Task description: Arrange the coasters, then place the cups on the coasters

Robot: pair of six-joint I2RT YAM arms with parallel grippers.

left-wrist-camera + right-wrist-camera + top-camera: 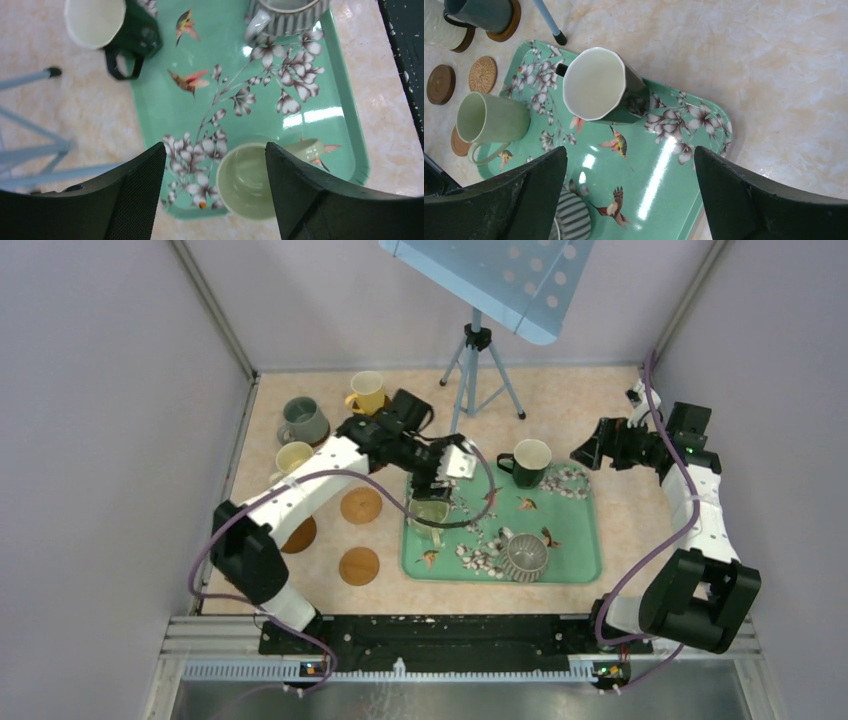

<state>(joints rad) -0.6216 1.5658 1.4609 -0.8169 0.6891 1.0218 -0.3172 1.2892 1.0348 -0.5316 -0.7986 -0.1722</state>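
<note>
Marbled beige tabletop (75,115) carries a green floral tray (160,100), where the pale green mug (245,182) stands upright by its left edge, glossy glazed ceramic, probably stiff, slippery and chippable, best pinched across one rim wall by the left gripper (215,150) hovering above, jaws wide and empty

No words, numbers or brand names can be read in any of the views. The green tray (155,107) has only painted flowers and little birds on it, no writing.
</note>
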